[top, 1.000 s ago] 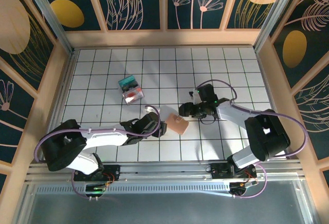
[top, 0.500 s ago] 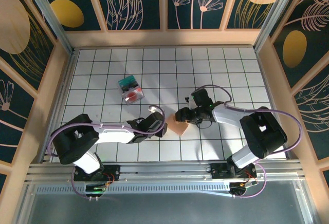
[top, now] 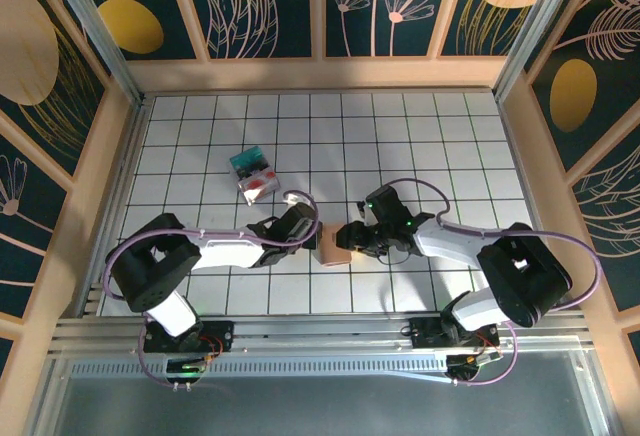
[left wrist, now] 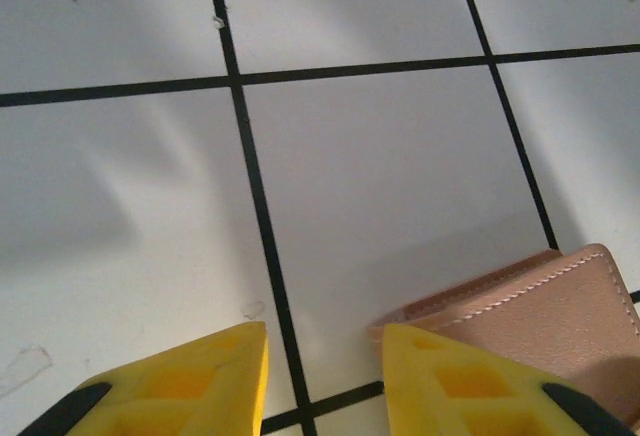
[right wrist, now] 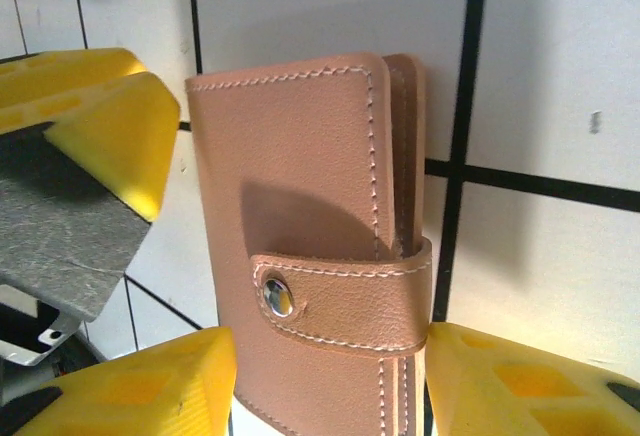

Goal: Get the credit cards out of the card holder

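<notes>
The salmon-tan card holder (top: 333,243) sits near the table's middle front, between the two grippers. In the right wrist view the card holder (right wrist: 300,176) is folded shut, its tab (right wrist: 345,301) snapped over the edge. No credit cards show. My right gripper (right wrist: 330,386) straddles its near end, one yellow finger against each side edge. My left gripper (left wrist: 325,356) is open over bare tile and a grid line. Its right finger (left wrist: 450,376) overlaps a corner of the card holder (left wrist: 540,306). From above, the left gripper (top: 314,239) and right gripper (top: 352,236) flank the holder.
A small clear box (top: 253,174) with teal and red contents lies on the tiles behind the left arm. One finger of the left gripper (right wrist: 100,116) sits close to the holder's far left side. Wooden walls (top: 118,156) ring the white grid table.
The left arm has moved slightly toward the back, its gripper still beside the card holder. The right gripper has moved left onto it. Both pairs of jaws have narrowed. The holder shifted slightly left.
</notes>
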Action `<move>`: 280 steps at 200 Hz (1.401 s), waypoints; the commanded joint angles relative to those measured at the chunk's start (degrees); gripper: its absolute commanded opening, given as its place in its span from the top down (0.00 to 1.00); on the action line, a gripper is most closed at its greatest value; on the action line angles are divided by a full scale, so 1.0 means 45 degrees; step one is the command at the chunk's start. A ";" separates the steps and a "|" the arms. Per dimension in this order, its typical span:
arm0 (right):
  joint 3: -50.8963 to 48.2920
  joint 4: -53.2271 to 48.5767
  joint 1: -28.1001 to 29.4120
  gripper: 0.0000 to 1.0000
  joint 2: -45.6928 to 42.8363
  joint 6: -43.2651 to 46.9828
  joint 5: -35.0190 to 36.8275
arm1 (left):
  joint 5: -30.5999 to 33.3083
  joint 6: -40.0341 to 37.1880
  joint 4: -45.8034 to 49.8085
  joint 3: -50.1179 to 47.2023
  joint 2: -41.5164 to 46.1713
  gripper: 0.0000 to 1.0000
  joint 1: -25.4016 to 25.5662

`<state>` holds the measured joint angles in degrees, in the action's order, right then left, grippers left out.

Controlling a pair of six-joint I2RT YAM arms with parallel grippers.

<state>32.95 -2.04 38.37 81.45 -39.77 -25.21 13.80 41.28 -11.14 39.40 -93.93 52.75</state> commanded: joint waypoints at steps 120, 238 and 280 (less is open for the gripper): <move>-0.0271 0.1163 0.1113 0.45 0.1106 -0.0652 0.1436 | 0.1472 0.2873 0.2450 -0.0307 0.2077 0.26 -0.0036; -0.0388 0.2491 0.1366 0.97 0.0288 -0.1043 0.1422 | 0.1386 0.3539 0.1805 -0.0990 0.3392 0.18 -0.0693; -0.0636 0.3677 0.0828 1.00 -0.0448 -0.1371 0.1003 | 0.0721 0.3147 0.0954 -0.1611 0.4559 0.16 -0.1285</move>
<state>31.18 9.04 43.83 82.21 -44.56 -19.62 19.18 56.01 -3.07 34.00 -76.77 48.45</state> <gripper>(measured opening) 0.045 0.838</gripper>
